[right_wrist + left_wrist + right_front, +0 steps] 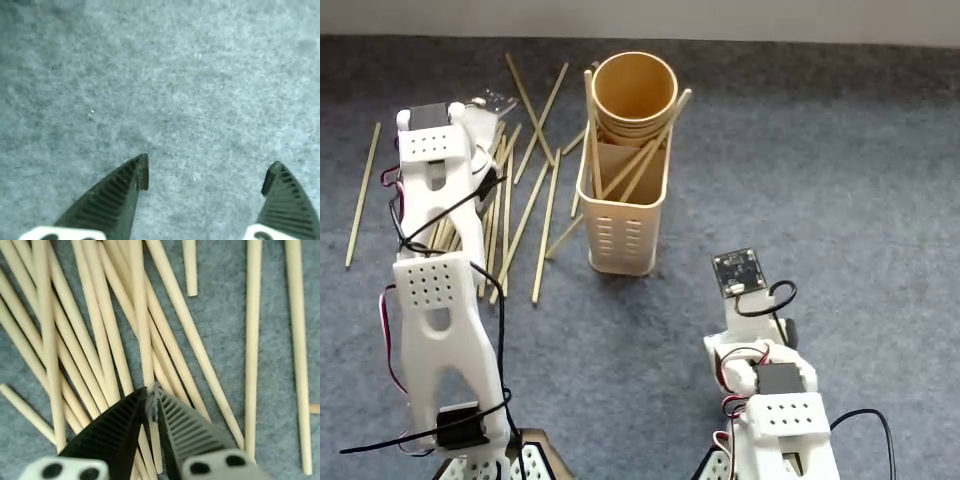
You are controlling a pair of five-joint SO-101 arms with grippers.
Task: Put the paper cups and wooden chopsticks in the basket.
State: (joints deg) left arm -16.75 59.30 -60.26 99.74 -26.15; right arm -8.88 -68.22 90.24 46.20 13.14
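Paper cups (pixel 633 92) stand stacked in the cream slotted basket (pixel 620 235), with a few chopsticks (pixel 642 160) leaning inside it. Many loose wooden chopsticks (pixel 525 205) lie fanned on the carpet to the basket's left, under the left arm (pixel 435 200). In the left wrist view my left gripper (pixel 151 396) is down in this pile, shut on one chopstick (pixel 141 335) that runs between its fingertips. My right gripper (pixel 206 175) hangs open over bare carpet, nothing between its fingers; its arm (pixel 760 340) stands in front and to the right of the basket.
A single chopstick (pixel 362 195) lies apart at the far left. Grey carpet (pixel 840 200) stretches free to the right of the basket. Black cables (pixel 470 215) loop along the left arm.
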